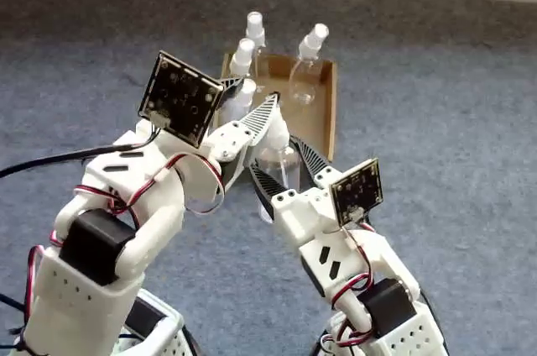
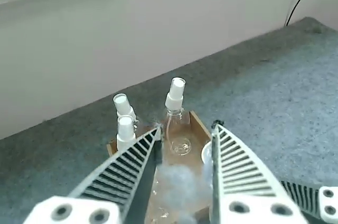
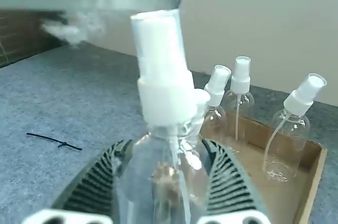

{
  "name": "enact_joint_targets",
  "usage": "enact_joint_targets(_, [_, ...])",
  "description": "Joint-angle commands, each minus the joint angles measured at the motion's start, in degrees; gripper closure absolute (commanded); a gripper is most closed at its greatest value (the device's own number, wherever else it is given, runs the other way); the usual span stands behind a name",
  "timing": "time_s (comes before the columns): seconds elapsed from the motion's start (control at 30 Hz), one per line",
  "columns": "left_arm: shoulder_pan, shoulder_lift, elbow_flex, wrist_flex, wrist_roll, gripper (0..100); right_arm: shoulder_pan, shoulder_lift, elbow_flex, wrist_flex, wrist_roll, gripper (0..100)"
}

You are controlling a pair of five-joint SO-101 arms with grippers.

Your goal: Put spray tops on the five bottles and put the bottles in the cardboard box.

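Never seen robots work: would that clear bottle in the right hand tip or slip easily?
Probably light: the bottle looks empty. Likely tippy when stood: tall, narrow, spray top up high. Its smooth wall may slip, though the right hand has ribbed fingers flanking it.

Clear glossy plastic bottle [image 3: 158, 179], matt cardboard box [image 1: 317, 125], rough carpet [image 1: 436, 79]

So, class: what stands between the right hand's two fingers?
A clear bottle with a white spray top stands upright there, gripped by the right hand. The right wrist view shows it plainly.
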Motion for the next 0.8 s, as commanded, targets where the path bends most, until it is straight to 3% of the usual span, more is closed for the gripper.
enact_joint_targets(0.0, [-0.7,3.2,0.1,-1.1,-3.8,85,0.5,-0.7,-0.5,-1.3,-0.4,99.5])
enact_joint_targets(0.3, [-0.4,6.5,-3.7,-0.9,-4.4,85,0.4,-0.7,-0.5,-1.3,-0.3,99.5])
enact_joint_targets(0.53, [7.4,8.8,-6.0,-0.8,-7.4,85,0.4,-0.7,-0.5,-1.3,-0.3,99.5])
enact_joint_targets(0.77, [4.2,10.9,-5.6,-0.8,-7.4,85,0.5,-0.7,-0.5,-1.3,-0.3,99.5])
